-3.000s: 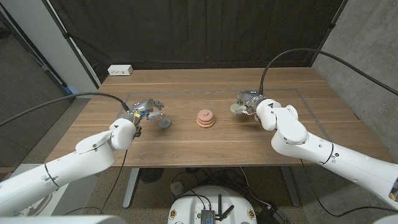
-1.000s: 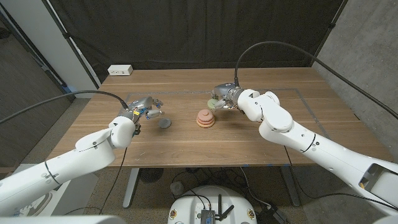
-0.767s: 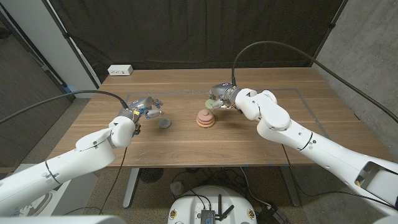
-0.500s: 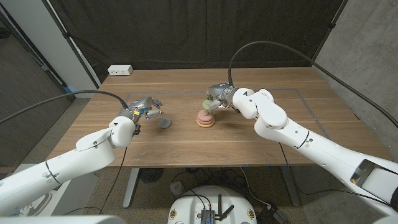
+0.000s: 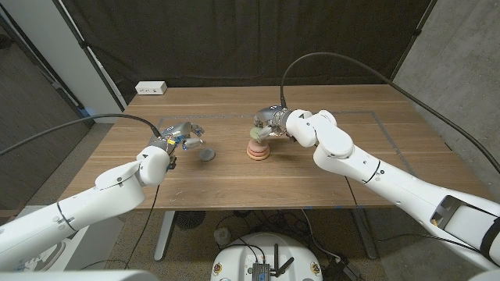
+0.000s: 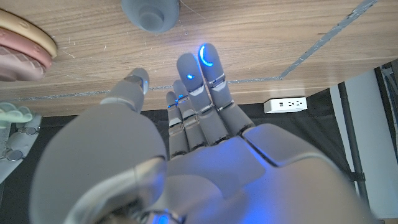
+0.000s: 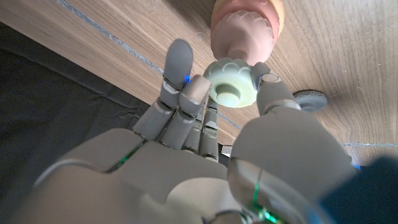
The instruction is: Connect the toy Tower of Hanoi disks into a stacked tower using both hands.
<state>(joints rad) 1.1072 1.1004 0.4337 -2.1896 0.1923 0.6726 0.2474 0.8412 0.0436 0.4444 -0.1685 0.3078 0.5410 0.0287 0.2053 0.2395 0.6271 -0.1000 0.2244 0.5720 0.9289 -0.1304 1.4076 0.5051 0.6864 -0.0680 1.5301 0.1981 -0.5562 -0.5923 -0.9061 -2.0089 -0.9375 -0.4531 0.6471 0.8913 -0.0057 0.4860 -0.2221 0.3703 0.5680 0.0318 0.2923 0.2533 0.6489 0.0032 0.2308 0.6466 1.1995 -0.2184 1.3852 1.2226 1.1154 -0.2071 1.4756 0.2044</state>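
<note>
The right hand [image 5: 269, 125] pinches a pale green disk [image 7: 230, 86] between thumb and fingers [image 7: 177, 65], just over the pink stack [image 5: 258, 148] at the middle of the counter [image 5: 312, 179]. The left hand [image 5: 183, 137] holds nothing, its fingers loosely apart beside a grey disk [image 5: 207, 154] lying on the counter.

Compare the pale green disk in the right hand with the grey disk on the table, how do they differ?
The pale green disk is light green with a scalloped rim; the grey disk is dark grey, and its rim looks smooth. The green disk is pinched by the right hand just over the pink stack; the grey disk lies loose on the table beside the left hand, which is not touching it. Both are small and round, with a raised centre.
</note>
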